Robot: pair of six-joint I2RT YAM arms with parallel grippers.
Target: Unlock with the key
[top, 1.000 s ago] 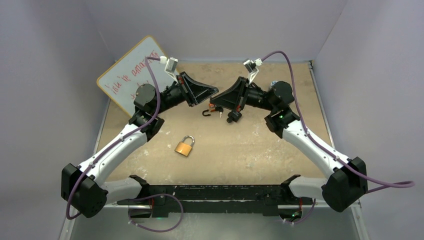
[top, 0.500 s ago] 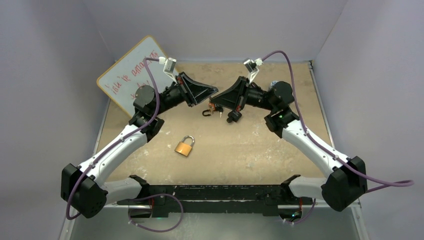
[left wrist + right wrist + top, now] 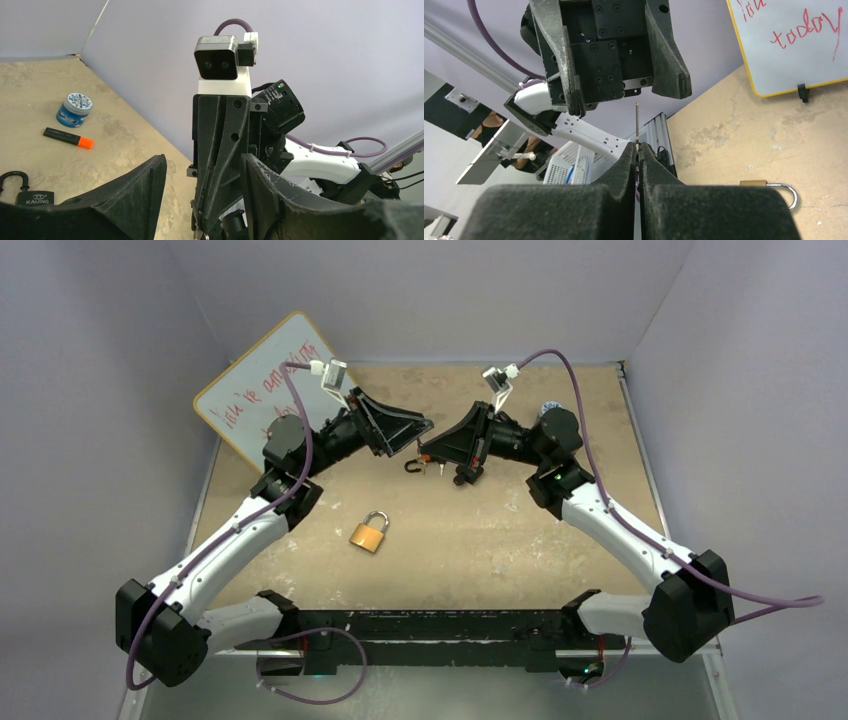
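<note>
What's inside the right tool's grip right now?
A thin key blade sticks out of the shut right tool. The part gripped inside is covered and can't be seen.

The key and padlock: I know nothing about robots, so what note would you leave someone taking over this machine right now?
Right gripper: shut on the key, blade pointing toward the left gripper.
Left gripper: open, nothing in it.
Brass padlock: lying on the table nearer the arm bases, shackle looks closed, neither gripper touching it.
Done: key is gripped.
Left: steady the padlock, insert the key, turn it.
</note>
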